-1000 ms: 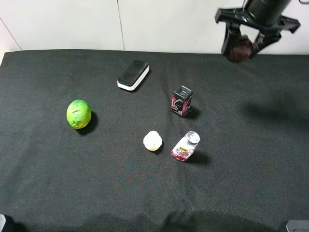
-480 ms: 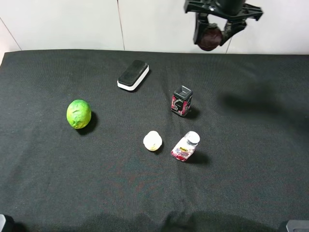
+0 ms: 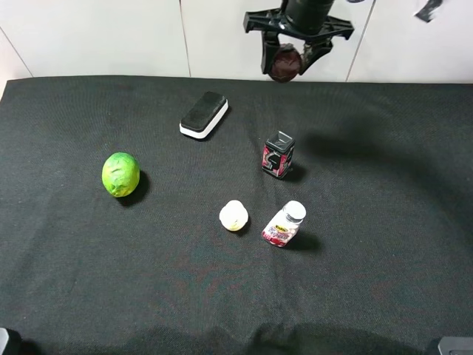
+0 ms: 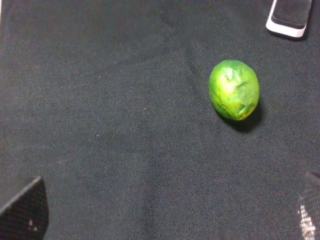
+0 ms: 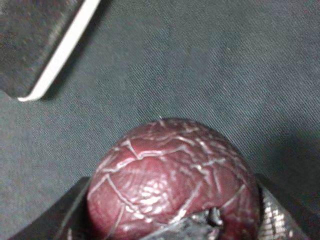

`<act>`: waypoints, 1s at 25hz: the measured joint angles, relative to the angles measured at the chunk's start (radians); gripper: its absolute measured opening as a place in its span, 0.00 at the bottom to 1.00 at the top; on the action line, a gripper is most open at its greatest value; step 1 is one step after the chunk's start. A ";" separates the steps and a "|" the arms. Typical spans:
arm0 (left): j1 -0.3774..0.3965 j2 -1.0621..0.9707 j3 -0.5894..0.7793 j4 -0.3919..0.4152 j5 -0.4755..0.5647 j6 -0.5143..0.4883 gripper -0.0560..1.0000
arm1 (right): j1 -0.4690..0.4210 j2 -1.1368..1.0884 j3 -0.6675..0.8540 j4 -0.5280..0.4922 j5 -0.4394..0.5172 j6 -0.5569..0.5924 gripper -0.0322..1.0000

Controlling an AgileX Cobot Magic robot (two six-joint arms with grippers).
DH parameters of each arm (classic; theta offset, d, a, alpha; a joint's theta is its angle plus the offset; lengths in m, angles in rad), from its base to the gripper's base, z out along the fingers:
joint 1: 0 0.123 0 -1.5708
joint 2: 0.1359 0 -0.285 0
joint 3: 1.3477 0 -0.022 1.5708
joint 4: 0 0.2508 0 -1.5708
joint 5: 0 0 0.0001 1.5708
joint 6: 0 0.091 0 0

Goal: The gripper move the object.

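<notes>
No legible text or labels.

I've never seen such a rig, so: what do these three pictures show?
It is a two-armed robot over a black cloth. One picture looks down from a high camera; the other two come from a camera on each wrist. On the cloth are a green fruit, a black-and-white block, a pale ball, a small bottle and a red-and-black box. The right claw, raised, is shut on a dark maroon ball; its wrist camera shows that ball close up.
</notes>
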 joint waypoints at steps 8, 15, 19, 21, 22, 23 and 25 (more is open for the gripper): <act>0.000 0.000 0.000 0.000 0.000 0.000 0.98 | 0.008 0.091 -0.038 0.018 -0.084 0.003 0.47; 0.000 0.000 0.000 0.000 0.000 0.000 0.98 | 0.008 0.150 -0.042 0.067 -0.186 0.004 0.47; 0.000 0.000 0.000 0.000 0.000 0.000 0.98 | 0.010 0.183 -0.042 0.090 -0.236 0.005 0.47; 0.000 0.000 0.000 0.000 0.000 0.000 0.98 | 0.015 0.196 -0.042 0.093 -0.259 0.005 0.47; 0.000 0.000 0.000 0.000 0.000 0.000 0.98 | 0.019 0.203 -0.042 0.093 -0.271 0.005 0.47; 0.000 0.000 0.000 0.000 0.000 0.000 0.98 | 0.025 0.210 -0.042 0.097 -0.281 0.005 0.47; 0.000 0.000 0.000 0.000 0.000 0.000 0.98 | 0.033 0.225 -0.042 0.098 -0.298 0.008 0.47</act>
